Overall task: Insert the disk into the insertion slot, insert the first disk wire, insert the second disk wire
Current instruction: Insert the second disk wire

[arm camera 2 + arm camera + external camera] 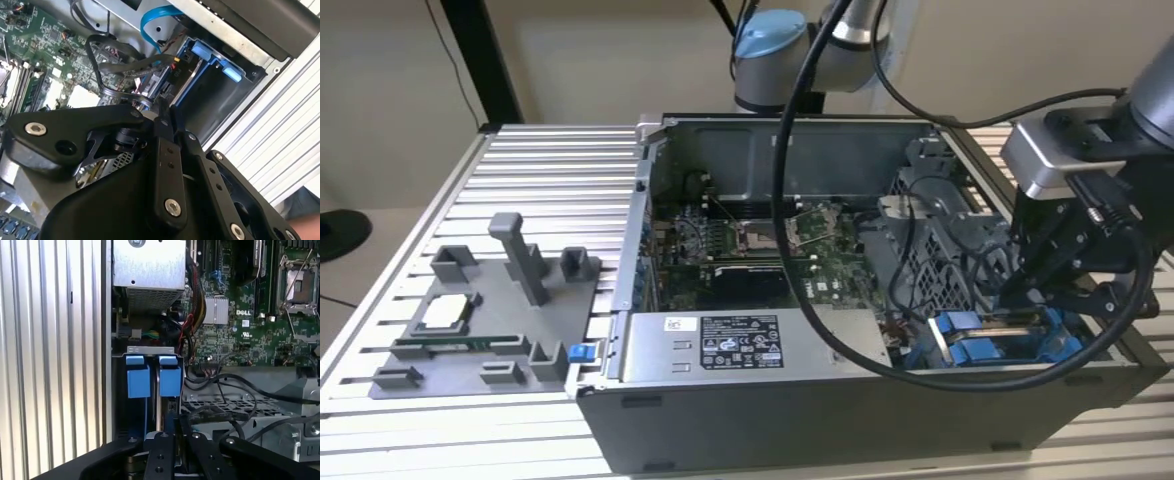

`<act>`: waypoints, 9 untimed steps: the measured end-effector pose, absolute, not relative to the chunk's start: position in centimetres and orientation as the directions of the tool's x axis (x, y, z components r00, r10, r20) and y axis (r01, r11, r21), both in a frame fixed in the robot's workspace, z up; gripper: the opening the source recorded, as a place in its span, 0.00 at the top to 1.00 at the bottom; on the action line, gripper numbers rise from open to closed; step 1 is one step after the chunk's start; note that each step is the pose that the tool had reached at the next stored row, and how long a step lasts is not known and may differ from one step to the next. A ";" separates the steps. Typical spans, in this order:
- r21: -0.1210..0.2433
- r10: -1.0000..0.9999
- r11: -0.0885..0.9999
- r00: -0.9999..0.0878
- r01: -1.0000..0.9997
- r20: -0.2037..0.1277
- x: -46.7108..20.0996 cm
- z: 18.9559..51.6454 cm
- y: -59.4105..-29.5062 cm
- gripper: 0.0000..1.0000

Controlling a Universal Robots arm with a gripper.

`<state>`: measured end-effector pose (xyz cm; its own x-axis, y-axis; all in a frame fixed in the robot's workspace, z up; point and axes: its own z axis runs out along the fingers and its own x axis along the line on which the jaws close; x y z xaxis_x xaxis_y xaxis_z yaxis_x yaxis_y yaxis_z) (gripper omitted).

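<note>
The gripper (1041,300) hangs over the insertion slot (1007,345), the blue-railed bay in the near corner of the open computer case (854,410) at the exterior view's right. In both wrist views its black fingers (167,452) stand close together above the blue tabs (150,377); whether they clamp anything cannot be told. The disk cannot be made out for certain among the blue rails, just beside the grey power-supply box (747,345).
</note>
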<state>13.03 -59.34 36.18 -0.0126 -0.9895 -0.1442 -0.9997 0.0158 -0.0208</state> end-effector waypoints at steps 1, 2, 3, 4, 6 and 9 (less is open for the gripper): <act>-0.033 -0.989 0.017 -0.012 -0.999 -0.144 13.0 36.2 -59.3 1.00; -0.042 -0.989 0.017 -0.011 -0.999 -0.145 13.0 36.1 -59.3 1.00; -0.048 -0.989 0.018 -0.011 -0.999 -0.145 12.9 36.1 -59.3 1.00; -0.051 -0.989 0.019 -0.011 -0.999 -0.145 12.9 36.1 -59.3 1.00; -0.053 -0.989 0.019 -0.011 -0.998 -0.145 12.9 36.1 -59.3 1.00; -0.054 -0.989 0.019 -0.011 -0.998 -0.145 12.9 36.0 -59.3 1.00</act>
